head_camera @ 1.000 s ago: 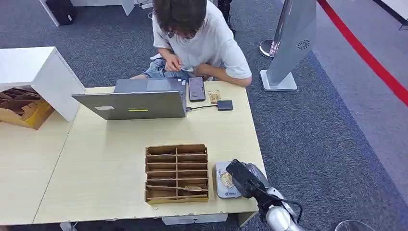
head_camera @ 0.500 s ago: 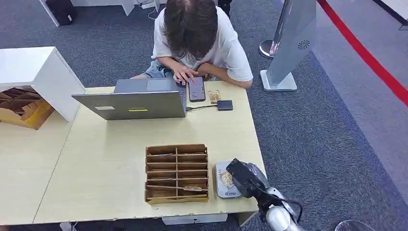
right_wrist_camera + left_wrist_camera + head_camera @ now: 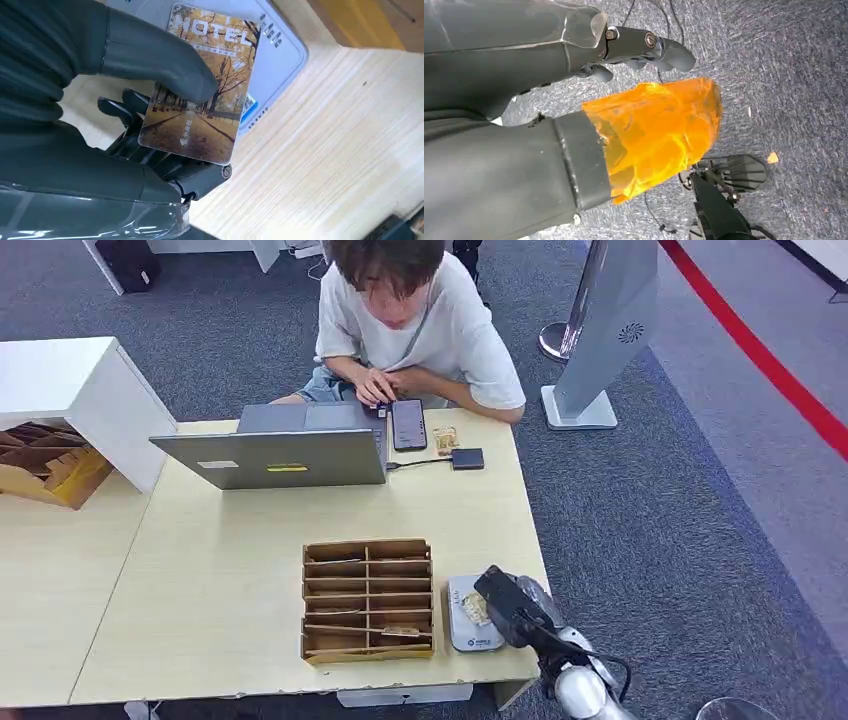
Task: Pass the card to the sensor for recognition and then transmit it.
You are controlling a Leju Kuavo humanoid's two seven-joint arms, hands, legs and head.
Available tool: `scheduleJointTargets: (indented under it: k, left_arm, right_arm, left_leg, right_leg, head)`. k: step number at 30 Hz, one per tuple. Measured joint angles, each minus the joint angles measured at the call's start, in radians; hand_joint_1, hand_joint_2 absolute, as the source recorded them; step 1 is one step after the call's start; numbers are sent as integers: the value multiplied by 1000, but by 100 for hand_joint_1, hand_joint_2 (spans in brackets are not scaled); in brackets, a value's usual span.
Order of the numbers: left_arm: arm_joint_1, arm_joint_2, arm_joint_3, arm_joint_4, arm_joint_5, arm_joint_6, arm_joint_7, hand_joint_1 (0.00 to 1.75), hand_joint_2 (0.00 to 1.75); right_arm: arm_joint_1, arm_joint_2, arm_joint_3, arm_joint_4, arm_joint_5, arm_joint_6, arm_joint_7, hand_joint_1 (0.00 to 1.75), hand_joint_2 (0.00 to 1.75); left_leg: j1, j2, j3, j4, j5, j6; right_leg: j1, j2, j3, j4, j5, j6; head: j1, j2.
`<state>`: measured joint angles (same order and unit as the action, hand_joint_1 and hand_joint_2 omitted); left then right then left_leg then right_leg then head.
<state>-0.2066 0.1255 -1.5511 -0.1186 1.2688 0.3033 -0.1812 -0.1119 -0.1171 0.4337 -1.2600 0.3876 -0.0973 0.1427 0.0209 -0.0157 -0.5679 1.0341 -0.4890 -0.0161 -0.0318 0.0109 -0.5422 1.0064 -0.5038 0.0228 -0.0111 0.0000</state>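
Head view looks steeply down on the table [image 3: 230,640]; right wrist view sits close above it, left faces carpet [image 3: 794,75].

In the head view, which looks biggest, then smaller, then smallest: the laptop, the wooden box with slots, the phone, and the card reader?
Largest to smallest in the head view:
1. laptop
2. wooden box with slots
3. card reader, partly hidden by the right hand
4. phone
The reader sits nearer the camera, so the last two are unsure.
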Motion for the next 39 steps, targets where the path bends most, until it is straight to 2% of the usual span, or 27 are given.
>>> scheduleJointTargets:
  k: [4, 15, 27, 32, 39]
  left_arm:
    - [8, 0, 0, 0, 12, -2, -13, 0, 0]
    - [25, -9, 0, 0, 55, -11, -31, 0, 0]
    - [33, -19, 0, 10, 84, -23, -43, 0, 0]
    - [33, -22, 0, 11, 87, -24, -44, 0, 0]
    - [31, -27, 0, 16, 67, -24, -44, 0, 0]
  right_arm:
    - [0, 0, -11, -30, 60, -35, 0, 175, 175]
    - [4, 0, -15, -151, 327, -157, 2, 175, 175]
    - [10, 6, 3, -317, 431, -218, -64, 175, 175]
    - [8, 10, 17, -350, 439, -223, -73, 175, 175]
    - [-30, 21, 59, -379, 532, -285, -104, 175, 175]
  left_leg:
    - [0, 0, 0, 0, 0, 0]
    - [0, 0, 0, 0, 0, 0]
    - [0, 0, -1, 0, 0, 0]
    - [0, 0, -1, 0, 0, 0]
    - [0, 0, -1, 0, 0, 0]
  right_leg:
    - [0, 0, 0, 0, 0, 0]
    - [0, 0, -1, 0, 0, 0]
    - [0, 0, -1, 0, 0, 0]
    - [0, 0, 0, 0, 0, 0]
    - [0, 0, -1, 0, 0, 0]
  head:
    - [0, 0]
    - [0, 0]
    - [0, 0]
    - [0, 0]
    - [0, 0]
